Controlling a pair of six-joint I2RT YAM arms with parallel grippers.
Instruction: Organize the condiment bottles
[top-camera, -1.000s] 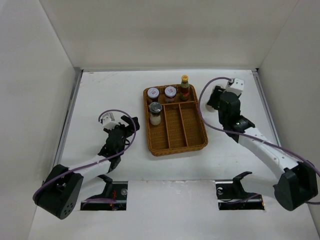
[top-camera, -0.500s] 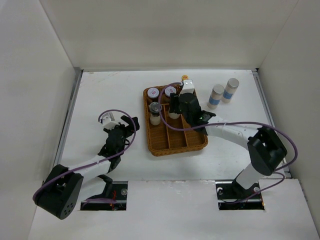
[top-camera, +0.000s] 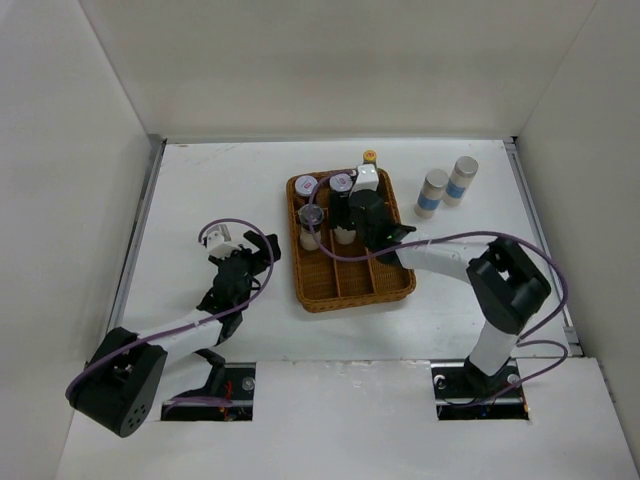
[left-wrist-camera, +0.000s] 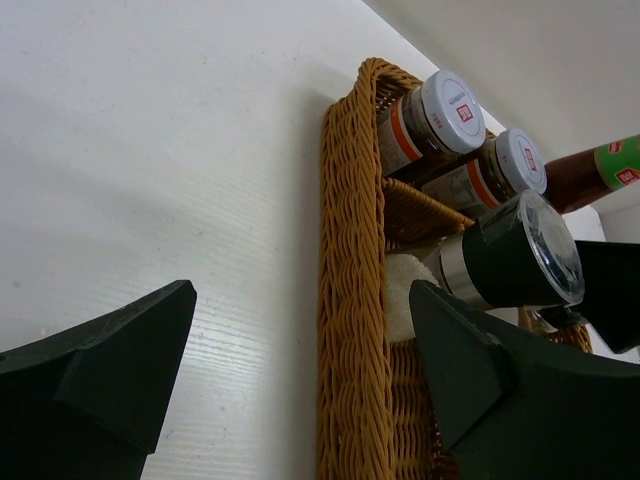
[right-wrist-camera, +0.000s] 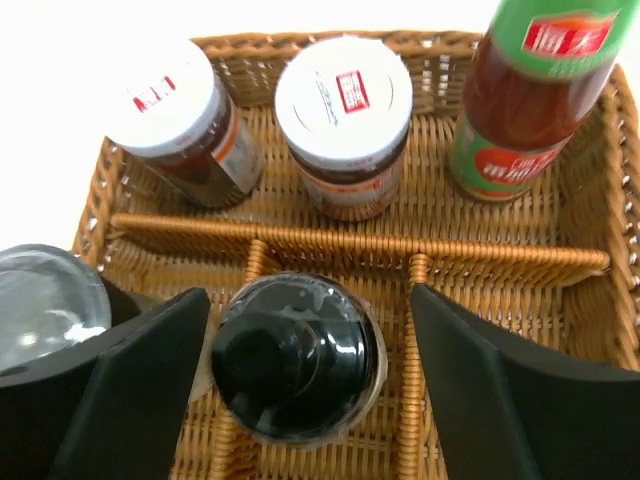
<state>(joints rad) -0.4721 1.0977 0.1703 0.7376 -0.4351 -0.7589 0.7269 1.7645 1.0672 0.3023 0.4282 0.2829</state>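
Observation:
The wicker tray (top-camera: 350, 290) holds two pale-lidded jars (top-camera: 307, 186) (top-camera: 340, 182) and the red sauce bottle (top-camera: 369, 160) in its back row. One dark-capped shaker (top-camera: 312, 224) stands in the left slot. A second shaker (right-wrist-camera: 297, 355) stands upright in the middle slot, between the fingers of my open right gripper (right-wrist-camera: 310, 385), with a gap on its right side. Two white blue-banded cylinders (top-camera: 433, 193) (top-camera: 461, 180) stand on the table at the back right. My left gripper (top-camera: 262, 248) hangs open and empty left of the tray.
In the left wrist view the tray's woven rim (left-wrist-camera: 350, 250) runs between the left gripper's fingers (left-wrist-camera: 100, 380), with the jars (left-wrist-camera: 440, 110) beyond it. The tray's front slots show bare wicker. White walls enclose the table on three sides.
My right arm swung from the back right over the tray, uncovering the two cylinders. A second shaker now stands in the middle slot and the right jaws have spread apart. The left arm stayed still.

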